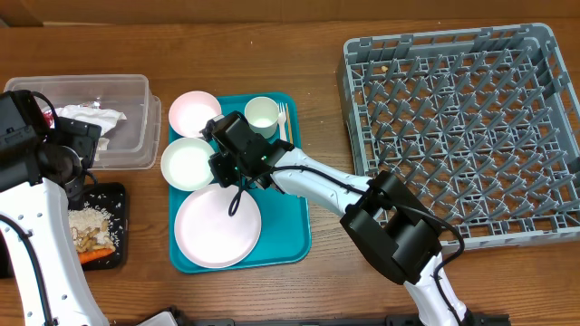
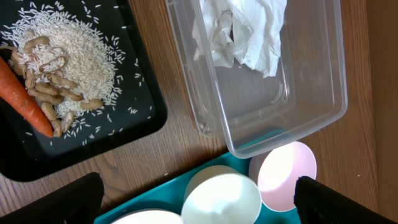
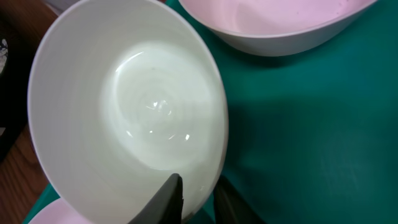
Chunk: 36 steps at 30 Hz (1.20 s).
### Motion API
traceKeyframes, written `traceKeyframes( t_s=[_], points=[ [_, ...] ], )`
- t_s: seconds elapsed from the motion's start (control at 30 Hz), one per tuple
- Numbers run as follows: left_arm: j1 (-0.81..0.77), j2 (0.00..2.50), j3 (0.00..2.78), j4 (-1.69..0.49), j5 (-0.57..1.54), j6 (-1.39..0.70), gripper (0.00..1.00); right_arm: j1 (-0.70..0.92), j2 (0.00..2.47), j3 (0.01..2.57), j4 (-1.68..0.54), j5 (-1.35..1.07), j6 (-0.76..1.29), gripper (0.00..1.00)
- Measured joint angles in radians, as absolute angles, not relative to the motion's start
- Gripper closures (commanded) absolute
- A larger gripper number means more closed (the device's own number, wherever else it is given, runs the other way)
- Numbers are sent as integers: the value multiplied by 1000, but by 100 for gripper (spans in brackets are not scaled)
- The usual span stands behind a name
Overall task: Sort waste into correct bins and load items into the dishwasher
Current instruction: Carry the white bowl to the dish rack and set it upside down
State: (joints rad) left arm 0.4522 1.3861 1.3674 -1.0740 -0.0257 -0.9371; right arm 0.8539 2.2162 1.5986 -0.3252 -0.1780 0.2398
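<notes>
Right gripper [image 3: 198, 198] narrow, pinching rim of white bowl [image 3: 143, 106] on teal tray [image 3: 311, 137]; pink bowl [image 3: 280, 25] just beside. Left gripper [image 2: 205, 199] wide, empty, over clear tub [image 2: 323, 93] edge. Dish rack [image 1: 471, 127] well apart.

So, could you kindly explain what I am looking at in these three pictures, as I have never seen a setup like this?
These are two robot arms at a wooden table. One picture looks down from above; the other two come from a camera on each wrist. The right hand pinches the rim of a white bowl on a teal tray, near a pinkish bowl, a plate, a cup and a fork. The left hand is open and empty, over a clear tub holding a crumpled napkin and a black tray with rice, peanuts and a carrot. A grey dish rack stands at the right.
</notes>
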Motion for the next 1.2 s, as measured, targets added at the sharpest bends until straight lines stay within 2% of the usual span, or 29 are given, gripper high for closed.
traceKeyframes(
  t_s=[0.23,0.83,1.03,1.2],
  points=[
    [452,1386,1367,-1074,-25,-937,0,853,2216,1599,-329,-176,246,96],
    [452,1386,1367,-1074,-26,-937,0,822,2152,1604,-341,-178,242,96],
    [452,1386,1367,-1074,-26,-937,0,733,1998,1604,-372,-174,242,96],
    [452,1386,1367,-1074,-26,-937,0,609,1811,1605,-512,-25,213,96]
  ],
)
